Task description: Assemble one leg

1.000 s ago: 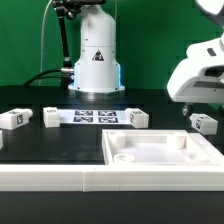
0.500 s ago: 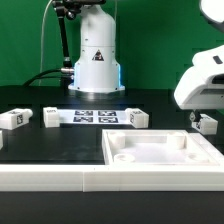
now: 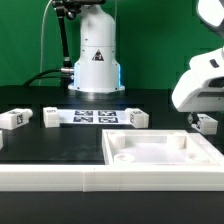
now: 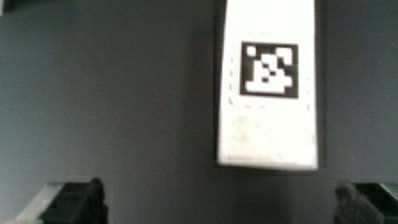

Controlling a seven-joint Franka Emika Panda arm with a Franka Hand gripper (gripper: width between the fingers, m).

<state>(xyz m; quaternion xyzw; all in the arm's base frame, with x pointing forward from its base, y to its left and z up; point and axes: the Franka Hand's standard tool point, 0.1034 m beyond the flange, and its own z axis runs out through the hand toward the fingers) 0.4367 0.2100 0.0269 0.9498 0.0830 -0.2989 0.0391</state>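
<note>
A white leg (image 4: 270,85) with one black-and-white tag lies on the dark table, just ahead of my gripper (image 4: 221,205). Both dark fingertips (image 4: 71,203) stand wide apart with nothing between them, so the gripper is open. In the exterior view the gripper (image 3: 196,113) hangs under the white arm at the right, just over the rightmost leg (image 3: 206,123). Three more legs lie on the table: one at the far left (image 3: 12,119), one left of the marker board (image 3: 51,117) and one right of it (image 3: 137,117).
The marker board (image 3: 93,116) lies in front of the robot base (image 3: 95,60). A wide white tray-like panel (image 3: 162,170) with a raised rim fills the front right. A white ledge (image 3: 40,180) runs along the front edge.
The arm has sunk a little over the rightmost leg and shifted slightly. No part has moved.
</note>
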